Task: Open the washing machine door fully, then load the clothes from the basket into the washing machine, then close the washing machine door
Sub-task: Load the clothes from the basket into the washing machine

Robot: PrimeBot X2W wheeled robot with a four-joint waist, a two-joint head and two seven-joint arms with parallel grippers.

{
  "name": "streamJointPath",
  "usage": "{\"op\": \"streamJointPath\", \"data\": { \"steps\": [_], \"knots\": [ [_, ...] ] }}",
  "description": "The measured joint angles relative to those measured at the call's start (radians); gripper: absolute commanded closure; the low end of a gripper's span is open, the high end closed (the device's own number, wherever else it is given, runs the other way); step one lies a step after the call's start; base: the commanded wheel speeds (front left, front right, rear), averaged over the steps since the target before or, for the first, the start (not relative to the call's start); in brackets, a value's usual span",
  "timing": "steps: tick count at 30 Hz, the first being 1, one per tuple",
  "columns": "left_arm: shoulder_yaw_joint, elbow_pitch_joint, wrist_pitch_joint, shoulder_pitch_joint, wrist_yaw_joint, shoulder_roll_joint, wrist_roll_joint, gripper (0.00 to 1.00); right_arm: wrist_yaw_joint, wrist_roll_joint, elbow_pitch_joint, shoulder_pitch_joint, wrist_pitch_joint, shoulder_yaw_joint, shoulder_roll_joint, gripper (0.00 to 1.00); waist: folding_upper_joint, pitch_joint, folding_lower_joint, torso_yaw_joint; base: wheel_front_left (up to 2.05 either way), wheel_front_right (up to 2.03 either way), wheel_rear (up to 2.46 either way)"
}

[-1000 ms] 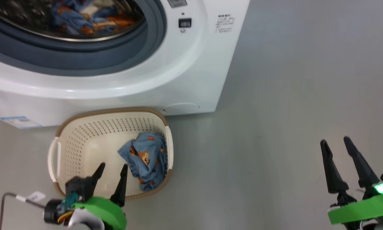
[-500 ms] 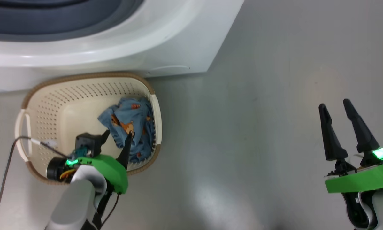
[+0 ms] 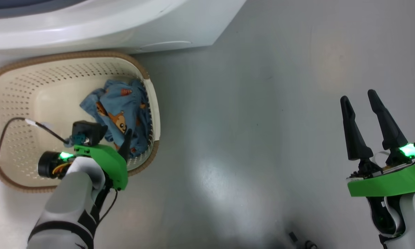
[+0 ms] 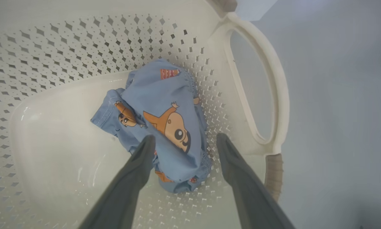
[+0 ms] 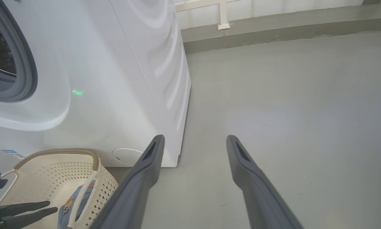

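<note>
Now, your left gripper (image 4: 184, 136) is spread wide and empty, with one finger on each side of the clothes (image 4: 165, 121). I think it is ready to pinch them. The clothes lie bunched inside the basket (image 4: 50, 47), against its wall. Your right gripper (image 3: 358, 95) is wide and empty too. It hangs well apart from the basket, likely to keep out of the way. The left wrist view shows the fingers around the cloth. The right wrist view shows the washing machine (image 5: 114, 79) just behind the basket.
</note>
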Motion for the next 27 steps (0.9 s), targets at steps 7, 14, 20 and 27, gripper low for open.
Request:
{"op": "streamJointPath", "data": {
  "steps": [7,14,20,27],
  "knots": [
    [-0.005,0.072,0.000,-0.076,-0.009,0.012,-0.001,0.00,0.000,0.004,-0.013,-0.013,0.000,0.004,0.000,0.00,0.0000,0.056,0.0000,-0.024,0.00,0.00,0.00],
    [-0.014,0.107,0.003,-0.131,-0.016,0.043,-0.007,0.00,0.000,0.015,-0.025,-0.033,0.000,0.011,0.000,0.00,0.0000,0.110,0.0000,-0.044,0.00,0.00,0.00],
    [-0.014,0.119,0.031,-0.161,-0.015,0.059,-0.018,0.00,0.000,0.016,-0.031,-0.042,0.000,0.026,0.002,0.00,0.0000,0.146,0.0000,-0.062,0.00,0.00,0.00],
    [-0.007,0.124,0.083,-0.160,-0.015,0.061,-0.043,0.82,0.000,0.016,-0.036,-0.047,0.000,0.030,0.001,0.00,0.0000,0.142,0.0000,-0.078,0.00,0.00,0.00]
  ]
}}
